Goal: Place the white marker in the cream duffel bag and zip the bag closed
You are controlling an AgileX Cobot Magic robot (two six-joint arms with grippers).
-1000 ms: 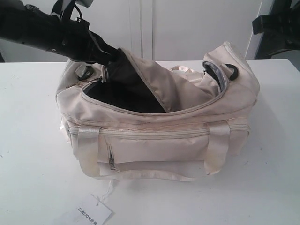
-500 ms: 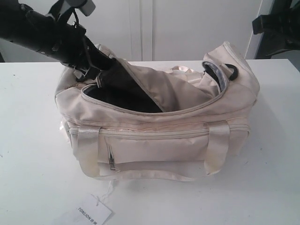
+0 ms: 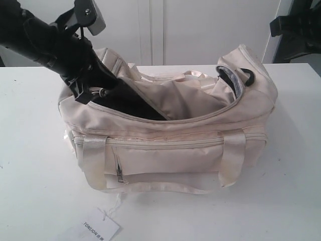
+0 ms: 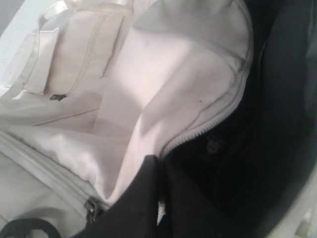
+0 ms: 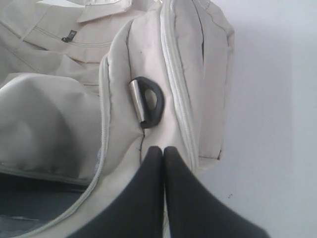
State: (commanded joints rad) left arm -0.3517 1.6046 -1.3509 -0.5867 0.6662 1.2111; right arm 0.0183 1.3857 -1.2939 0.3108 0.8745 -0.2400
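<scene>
Robot arms working over a large, soft cream duffel bag (image 3: 170, 155) that is sitting on a white table (image 3: 35, 191). At the bag's left end the left gripper (image 4: 161, 163) is reaching into the mouth. Its dark fingers (image 4: 138, 203) are shut on nothing and pushed against the curved top flap (image 3: 195, 98). The dark grey lining (image 3: 125, 98) is showing beneath it. The bag's mouth is gaping along most of its top, the zip undone. In front of the bag's left corner a white paper tag (image 3: 98, 229) printed "TONLION" is lying flat on the table. A satin strap handle (image 3: 93, 155) is hanging down the bag's front face. On the bag's right end a black D-ring (image 5: 151, 101) is standing up from the fabric. Off that right end the right gripper (image 5: 163, 151) is hanging clear of the bag, its fingers clenched tip to tip with nothing between them. The white marker is showing in none of the views, so its place cannot be told.
</scene>
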